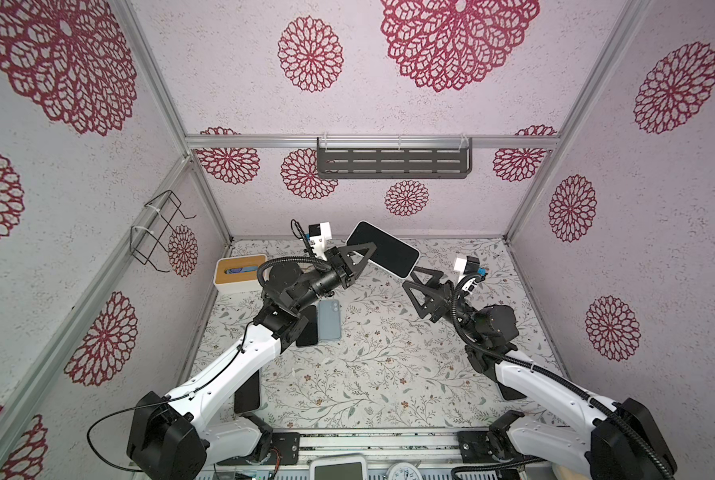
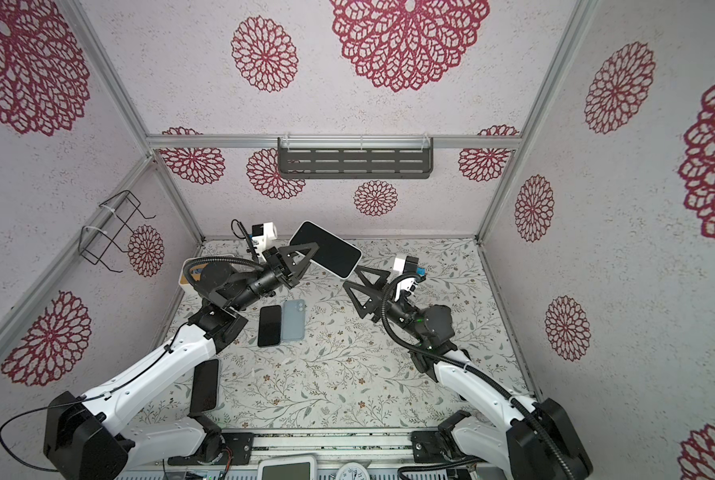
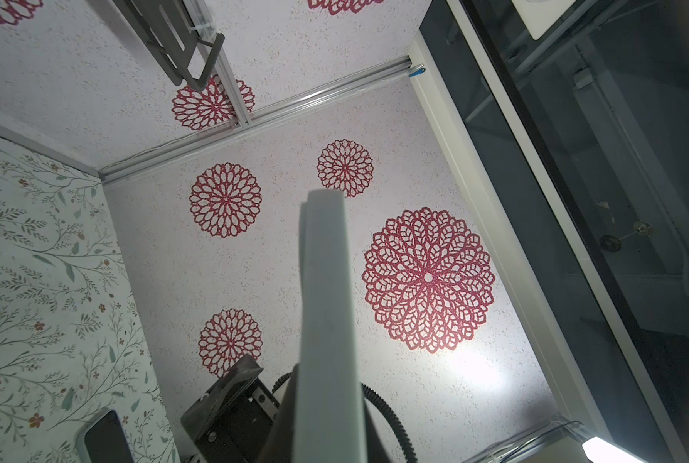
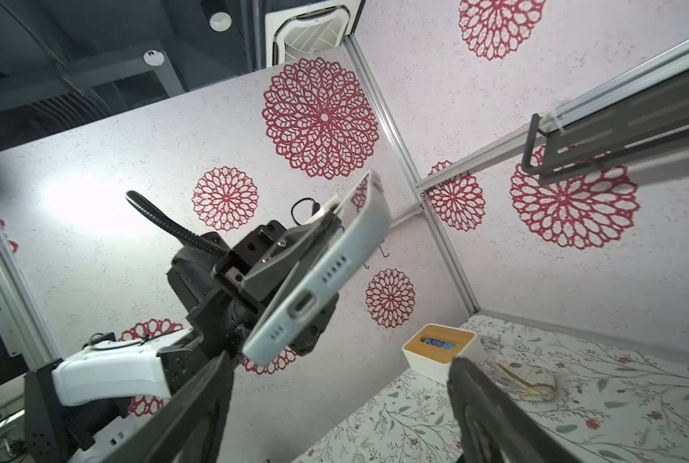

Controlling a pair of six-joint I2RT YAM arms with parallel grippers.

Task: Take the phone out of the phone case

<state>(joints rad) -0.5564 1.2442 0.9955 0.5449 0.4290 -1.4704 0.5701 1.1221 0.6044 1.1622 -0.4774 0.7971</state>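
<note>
Centre right in a top view, the right gripper (image 1: 409, 278) stands wide, empty, just below the pale grey rubbery phone case (image 4: 322, 280); the left gripper (image 1: 357, 257), clamped tight, holds its edge aloft; black-screened phone (image 1: 382, 249) seated inside; best peel one corner.

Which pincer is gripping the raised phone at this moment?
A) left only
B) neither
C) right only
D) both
A: the left pincer is clamped on one end of the phone, while the right pincer stands open near the other end, not closed on it.
</note>
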